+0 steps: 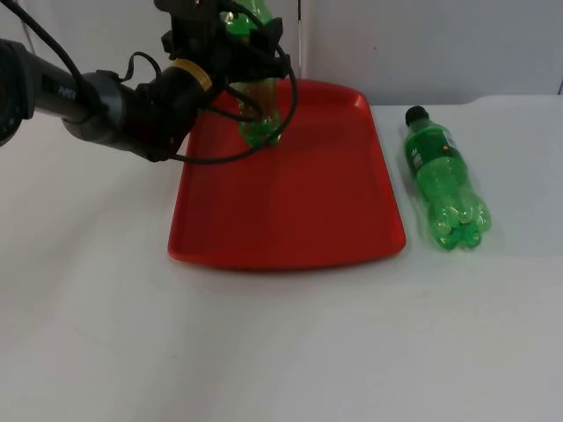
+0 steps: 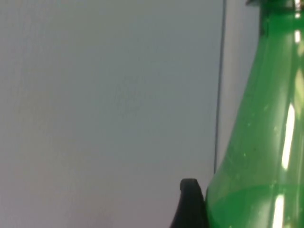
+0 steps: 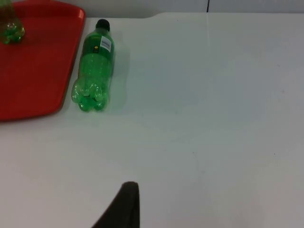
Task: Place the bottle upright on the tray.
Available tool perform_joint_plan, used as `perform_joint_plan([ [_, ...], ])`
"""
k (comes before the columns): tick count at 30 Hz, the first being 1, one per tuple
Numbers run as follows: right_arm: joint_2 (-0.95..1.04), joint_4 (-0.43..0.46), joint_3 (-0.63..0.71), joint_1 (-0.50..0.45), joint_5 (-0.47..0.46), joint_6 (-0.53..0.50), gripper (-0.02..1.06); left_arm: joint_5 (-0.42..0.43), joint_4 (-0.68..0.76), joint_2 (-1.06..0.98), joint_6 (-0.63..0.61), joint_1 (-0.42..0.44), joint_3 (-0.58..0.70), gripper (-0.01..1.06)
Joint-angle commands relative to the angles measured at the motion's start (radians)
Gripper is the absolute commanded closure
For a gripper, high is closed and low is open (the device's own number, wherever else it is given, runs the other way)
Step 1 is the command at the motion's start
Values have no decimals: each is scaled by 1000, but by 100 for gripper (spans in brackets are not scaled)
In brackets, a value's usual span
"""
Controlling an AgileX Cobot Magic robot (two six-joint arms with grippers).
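Progress check: one green bottle [image 1: 260, 110] is standing upright at the back of the red tray [image 1: 290, 211], base down on the red surface as far as I can tell from the top view. The left tool [image 1: 242, 40] is up around its upper half, and in the left wrist view a black fingertip [image 2: 190, 204] sits right against the green plastic, so I'd say it's clamped on the bottle and hasn't let go yet. So that one looks basically placed, just not released.

Then there's a second green bottle [image 1: 442, 180] with a black cap lying on its side on the white bench [image 1: 264, 352], just beside the tray's right edge, cap pointing toward the back wall. Nothing is touching it. The right wrist view looks down on it from well away, so the right arm seems to be waiting; can't tell whether the right tool is open or closed.

My guess at what's left: release the standing bottle cleanly without tipping it, and maybe stand the lying one up too.
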Motion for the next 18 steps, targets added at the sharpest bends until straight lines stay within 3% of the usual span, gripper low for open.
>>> perform_joint_plan([
  [1,-4,2,0,-6,-8,-8,0,-5,19,3,-12,-2,-6,104],
  [4,-4,2,0,-6,-8,-8,0,6,31,3,-12,-2,-6,85],
  [5,-4,2,0,-6,-8,-8,0,6,31,3,-12,-2,-6,85],
  [8,-4,2,0,-6,-8,-8,0,6,35,3,-12,-2,-6,56],
  [9,-4,2,0,-6,-8,-8,0,6,35,3,-12,-2,-6,56],
  [11,-4,2,0,-6,-8,-8,0,6,35,3,-12,-2,-6,33],
  [13,-4,2,0,-6,-8,-8,0,6,35,3,-12,-2,-6,22],
  [18,-4,2,0,-6,-8,-8,0,0,20,3,-12,-2,-6,17],
])
